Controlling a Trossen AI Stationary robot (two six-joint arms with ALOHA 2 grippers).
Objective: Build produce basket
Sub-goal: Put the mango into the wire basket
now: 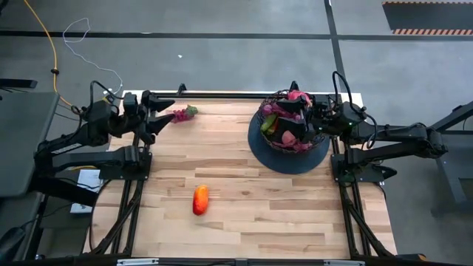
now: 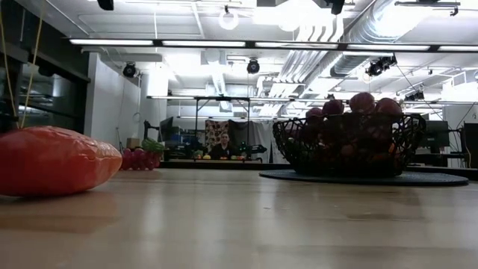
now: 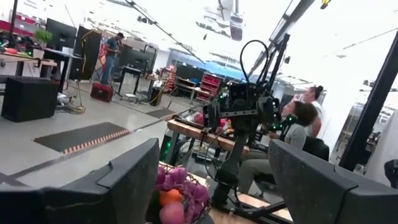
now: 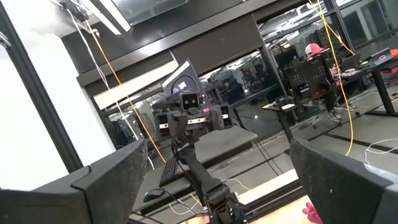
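Seen from above only: both dark arms at once, on a pale wooden plank table. Left gripper up at the far left edge, fingers spread wide, holding nothing, just beside a pinkish-red grape bunch with a green stem. Right gripper over the far right side, above the basket, fingers spread wide and empty too.

Seen from table height only: the room behind, with white pipes and long ceiling lights, desks, screens and a person far off.

Seen from the left wrist only: wide-apart dark fingers, the other arm across the table, people by desks, and the top of the fruit pile.

Inside the round black wire-mesh basket on its wide dark grey disc: heaped toy produce, pink, red, purple and green pieces, piled up past the rim.

Out on the bare wood, well apart from the basket: one orange-red oval toy fruit, lying near the front middle.
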